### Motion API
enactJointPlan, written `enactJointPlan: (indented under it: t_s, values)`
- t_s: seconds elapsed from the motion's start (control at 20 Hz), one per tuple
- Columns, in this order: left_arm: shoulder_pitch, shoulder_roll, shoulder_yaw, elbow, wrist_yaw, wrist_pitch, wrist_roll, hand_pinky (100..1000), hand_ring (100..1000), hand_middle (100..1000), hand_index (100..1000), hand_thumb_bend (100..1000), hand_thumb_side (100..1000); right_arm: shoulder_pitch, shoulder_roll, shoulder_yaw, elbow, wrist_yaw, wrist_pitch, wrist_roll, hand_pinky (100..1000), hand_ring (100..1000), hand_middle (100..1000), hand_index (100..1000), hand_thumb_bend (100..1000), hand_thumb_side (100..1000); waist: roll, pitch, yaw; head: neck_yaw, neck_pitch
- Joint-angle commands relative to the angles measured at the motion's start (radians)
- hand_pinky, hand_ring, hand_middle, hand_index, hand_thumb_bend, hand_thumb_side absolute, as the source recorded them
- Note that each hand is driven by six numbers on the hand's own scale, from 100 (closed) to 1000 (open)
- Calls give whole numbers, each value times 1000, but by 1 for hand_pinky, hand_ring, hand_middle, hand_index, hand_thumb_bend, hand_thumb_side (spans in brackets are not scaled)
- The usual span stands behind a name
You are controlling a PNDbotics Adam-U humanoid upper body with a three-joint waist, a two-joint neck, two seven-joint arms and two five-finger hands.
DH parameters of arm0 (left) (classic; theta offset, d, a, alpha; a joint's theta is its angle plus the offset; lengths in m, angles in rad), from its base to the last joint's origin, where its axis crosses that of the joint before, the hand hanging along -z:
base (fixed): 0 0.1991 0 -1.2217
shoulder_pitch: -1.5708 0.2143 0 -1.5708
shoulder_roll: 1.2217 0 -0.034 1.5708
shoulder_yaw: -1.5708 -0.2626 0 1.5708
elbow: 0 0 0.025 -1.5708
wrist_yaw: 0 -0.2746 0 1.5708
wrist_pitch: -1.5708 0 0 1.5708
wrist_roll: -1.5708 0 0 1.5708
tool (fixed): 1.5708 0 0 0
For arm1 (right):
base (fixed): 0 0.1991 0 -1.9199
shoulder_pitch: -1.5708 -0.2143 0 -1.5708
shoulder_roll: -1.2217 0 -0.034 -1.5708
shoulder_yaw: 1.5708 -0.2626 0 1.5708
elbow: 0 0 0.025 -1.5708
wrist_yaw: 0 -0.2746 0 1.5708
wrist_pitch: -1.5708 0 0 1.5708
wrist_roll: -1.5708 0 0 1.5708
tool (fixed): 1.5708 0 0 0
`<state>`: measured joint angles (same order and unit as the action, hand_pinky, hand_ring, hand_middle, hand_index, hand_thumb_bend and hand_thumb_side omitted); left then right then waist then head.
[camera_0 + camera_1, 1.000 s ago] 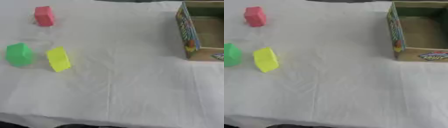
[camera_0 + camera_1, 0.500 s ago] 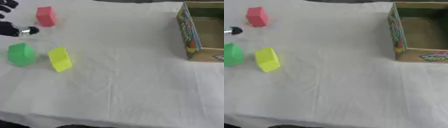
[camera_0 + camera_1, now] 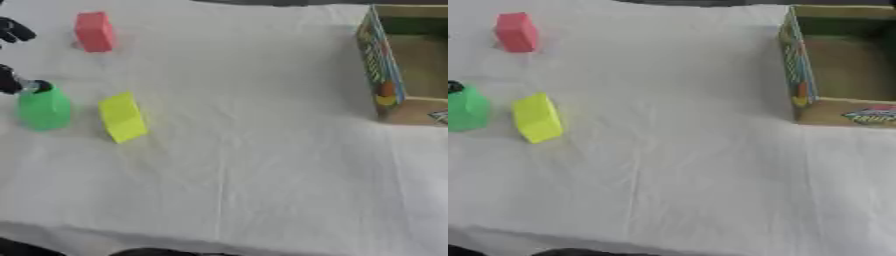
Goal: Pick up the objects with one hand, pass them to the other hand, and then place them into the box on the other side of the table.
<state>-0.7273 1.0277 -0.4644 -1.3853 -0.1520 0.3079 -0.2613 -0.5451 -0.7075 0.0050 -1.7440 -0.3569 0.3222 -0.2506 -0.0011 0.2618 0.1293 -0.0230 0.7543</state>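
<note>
Since a second ago, left hand (image 3: 12, 82) has entered at the left edge; fingertip now touches the green block's (image 3: 44, 107) top.

Left eye view: hand only partly visible, fingers cannot be judged as spread or curled. Yellow block (image 3: 122, 117) just beside green. Red block (image 3: 94, 31) near far left. Box (image 3: 381, 65) at far right edge, open. White table (image 3: 254, 165) bare between.

Right eye view: only a dark fingertip shows. Right hand unseen.

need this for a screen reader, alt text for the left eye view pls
The robot's left hand reaches in from the left edge beside a green block. Yellow block and red block lie nearby on white cloth; cardboard box at right.
</note>
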Motion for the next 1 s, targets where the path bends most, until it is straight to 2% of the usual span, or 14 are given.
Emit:
enactJointPlan:
  t_s: [0.05, 0.15, 0.2, 0.4, 0.55, 0.6, 0.65, 0.8, 1.0]
  values:
    - [4, 25, 34, 8, -56, -57, -58, 866, 873, 794, 838, 681, 100, -9, -33, -7, -14, 8, 2, -1, 881, 823, 794, 907, 415, 519, 4, -29, 1, -5, -2]
    - [10, 29, 34, 4, -54, -91, -92, 857, 865, 783, 829, 711, 147, -5, -39, -7, -13, 10, 2, 1, 883, 822, 793, 908, 414, 518, 6, -30, 4, -7, -2]
    - [9, 33, 36, 4, -49, -108, -110, 858, 864, 781, 827, 721, 206, -3, -40, -7, -12, 11, 3, 1, 883, 821, 792, 910, 415, 518, 8, -30, 5, -8, -2]
    - [1, 45, 47, 30, -90, -174, -176, 865, 867, 780, 834, 738, 217, 4, -43, -6, -10, 15, 4, 1, 884, 819, 790, 911, 416, 518, 15, -32, 10, -8, 1]
    - [-2, 47, 60, 60, -134, -223, -224, 866, 869, 784, 838, 745, 178, 7, -47, -6, -8, 18, 5, 1, 884, 816, 787, 911, 416, 517, 18, -33, 11, -13, 2]
    - [-3, 47, 68, 69, -141, -239, -240, 864, 867, 780, 834, 738, 114, 9, -49, -6, -8, 20, 5, 1, 883, 815, 785, 911, 416, 517, 20, -33, 11, -16, 2]
    - [-5, 49, 78, 76, -139, -253, -256, 864, 866, 779, 833, 739, 100, 12, -52, -6, -9, 21, 4, 1, 883, 815, 785, 911, 416, 517, 21, -34, 12, -19, 2]
    - [-11, 62, 104, 84, -132, -283, -308, 859, 862, 776, 830, 752, 100, 20, -66, -4, -10, 24, 4, 0, 883, 813, 784, 911, 416, 517, 31, -33, 14, -26, 4]
    - [-3, 77, 109, 78, -112, -300, -377, 869, 872, 787, 845, 742, 100, 26, -75, -1, -10, 28, 6, -1, 883, 810, 780, 911, 418, 508, 45, -30, 20, -33, 7]
